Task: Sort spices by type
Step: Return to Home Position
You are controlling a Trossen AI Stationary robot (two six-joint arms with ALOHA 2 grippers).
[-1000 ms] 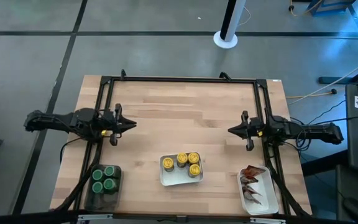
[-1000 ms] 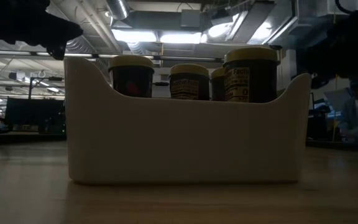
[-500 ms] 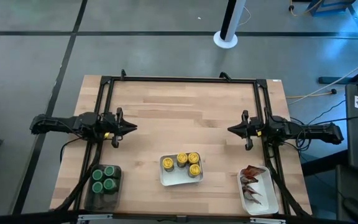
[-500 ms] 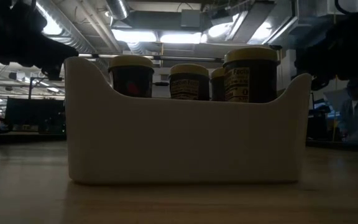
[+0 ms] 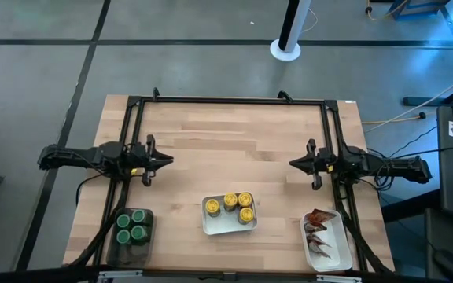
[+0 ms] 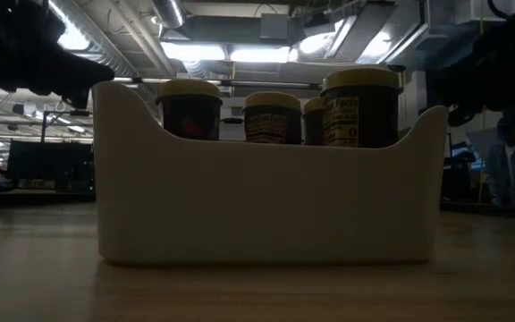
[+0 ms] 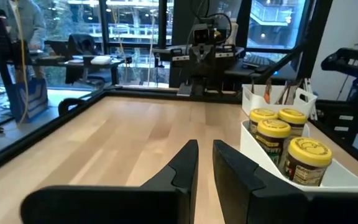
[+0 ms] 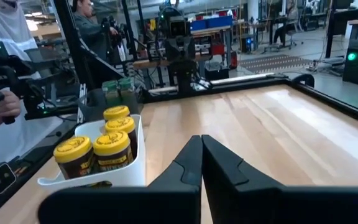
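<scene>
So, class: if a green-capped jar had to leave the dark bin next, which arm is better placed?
Probably left: the left gripper hovers on the table's left side, nearest the dark bin of green-capped jars; the right gripper is across the table.

Both dark arms lie stretched out low and level, reaching inward from opposite sides of the table and facing each other, well apart. The left end effector points toward the right arm, its fingers drawn together with only a thin slit between them. The right end effector points back at it, its fingers pressed together and holding nothing.
</scene>
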